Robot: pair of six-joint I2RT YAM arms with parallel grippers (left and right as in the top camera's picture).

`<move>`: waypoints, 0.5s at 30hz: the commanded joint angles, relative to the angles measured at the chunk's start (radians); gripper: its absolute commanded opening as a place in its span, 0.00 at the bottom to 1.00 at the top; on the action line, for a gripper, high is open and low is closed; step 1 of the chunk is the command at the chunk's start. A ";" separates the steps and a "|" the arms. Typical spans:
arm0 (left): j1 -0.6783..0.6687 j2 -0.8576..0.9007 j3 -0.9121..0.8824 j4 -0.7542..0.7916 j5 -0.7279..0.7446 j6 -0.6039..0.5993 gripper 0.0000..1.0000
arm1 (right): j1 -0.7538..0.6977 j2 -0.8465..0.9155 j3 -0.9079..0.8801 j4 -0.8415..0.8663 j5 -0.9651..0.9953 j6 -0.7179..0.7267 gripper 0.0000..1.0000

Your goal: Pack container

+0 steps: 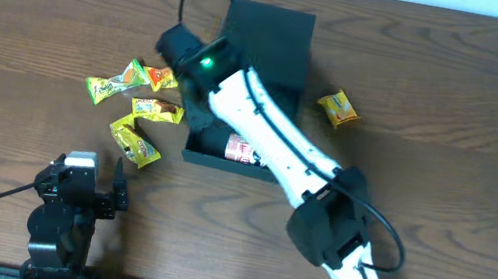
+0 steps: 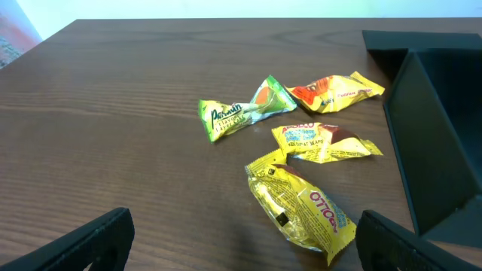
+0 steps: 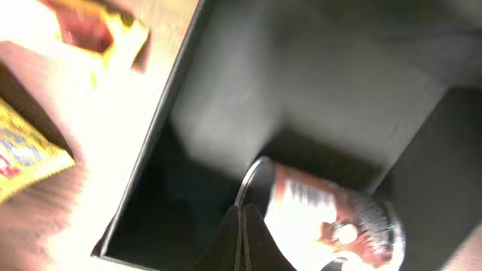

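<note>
The container (image 1: 269,33) is a dark box with its flap lid open toward the back, in the middle of the table. A small red can (image 1: 239,148) lies inside it near the front wall. My right gripper (image 1: 198,109) hangs over the box's left part. In the right wrist view its fingers (image 3: 242,239) are shut with nothing between them, just above the box's dark inside (image 3: 248,98), beside the can (image 3: 324,218). My left gripper (image 1: 116,184) is open and empty near the front edge; in the left wrist view (image 2: 245,252) a yellow packet (image 2: 301,207) lies just ahead of it.
Left of the box lie a green packet (image 1: 114,83), an orange packet (image 1: 160,77) and two yellow packets (image 1: 158,109) (image 1: 134,141). Another yellow packet (image 1: 338,107) lies right of the box. The box's side (image 2: 444,150) stands at the right of the left wrist view.
</note>
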 commanded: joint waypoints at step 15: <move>0.006 -0.006 -0.020 -0.004 0.000 -0.015 0.95 | 0.018 -0.004 -0.175 0.076 -0.092 0.264 0.02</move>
